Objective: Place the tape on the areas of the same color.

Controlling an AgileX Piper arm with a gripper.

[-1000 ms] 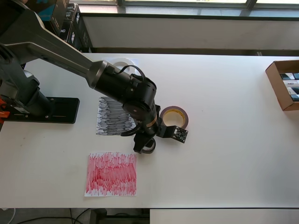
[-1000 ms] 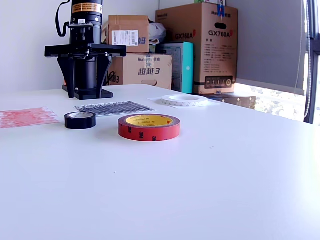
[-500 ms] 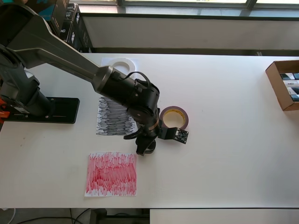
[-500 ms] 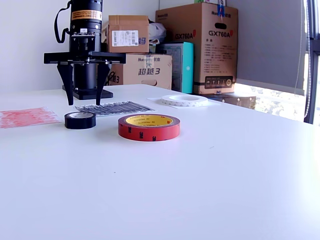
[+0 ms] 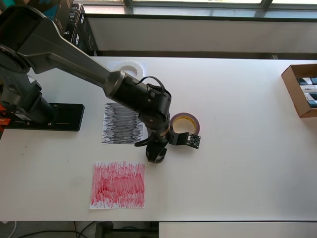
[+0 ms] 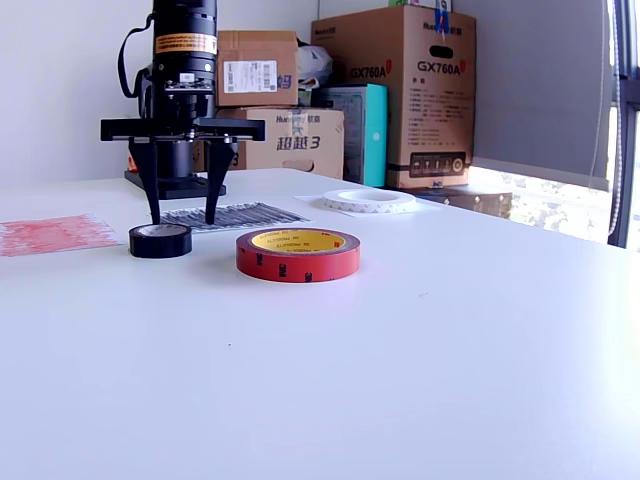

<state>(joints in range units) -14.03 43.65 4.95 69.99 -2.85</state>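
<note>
The small black roll (image 6: 160, 240) lies on the bare table, between the black-scribbled sheet (image 5: 121, 123) and the red-scribbled sheet (image 5: 118, 184). In the overhead view my wrist hides most of the black roll (image 5: 158, 158). My gripper (image 6: 183, 218) is open and low over it, fingertips about level with the roll's top. Contact cannot be told. The gripper also shows in the overhead view (image 5: 155, 152). The maroon roll (image 5: 185, 123) lies on the table just right of the gripper, seen too in the exterior view (image 6: 298, 255). The white roll (image 5: 130, 68) rests on the plain white sheet (image 5: 114, 66).
A cardboard box (image 5: 301, 89) stands at the overhead view's right table edge. The arm's black base plate (image 5: 57, 117) sits at the left. Stacked cartons (image 6: 395, 95) stand behind the table. The red sheet (image 6: 55, 233) and black sheet (image 6: 230, 215) lie flat.
The open gripper has come down toward the black roll and shifted a little to the exterior view's right. The three rolls and the sheets have not moved.
</note>
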